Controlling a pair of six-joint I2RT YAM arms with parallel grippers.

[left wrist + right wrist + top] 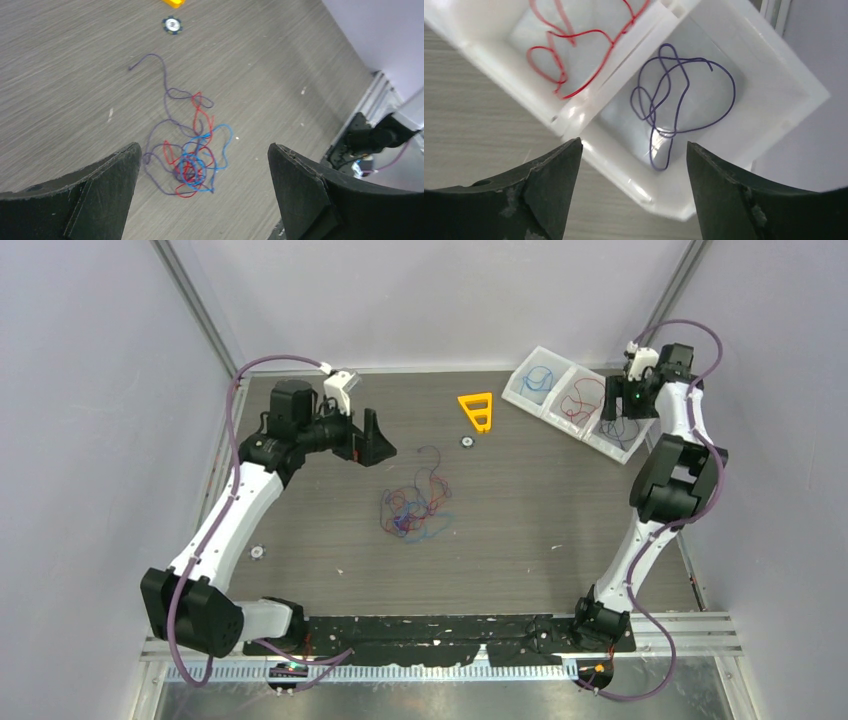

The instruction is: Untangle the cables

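Observation:
A tangled clump of thin red, blue and purple cables (412, 508) lies in the middle of the table; the left wrist view shows it (192, 160) between and beyond my fingers. My left gripper (372, 440) is open and empty, above and to the left of the clump. My right gripper (612, 412) is open and empty over the white three-compartment tray (545, 400). A purple cable (676, 107) lies loose in the end compartment, a red cable (569, 50) in the middle one, and a blue cable (535, 380) in the far one.
An orange plastic triangle (478, 410) lies behind the clump. A small round white disc (467, 440) sits near it, and another (257, 552) at the left front. The table's right edge and wall run beside the tray.

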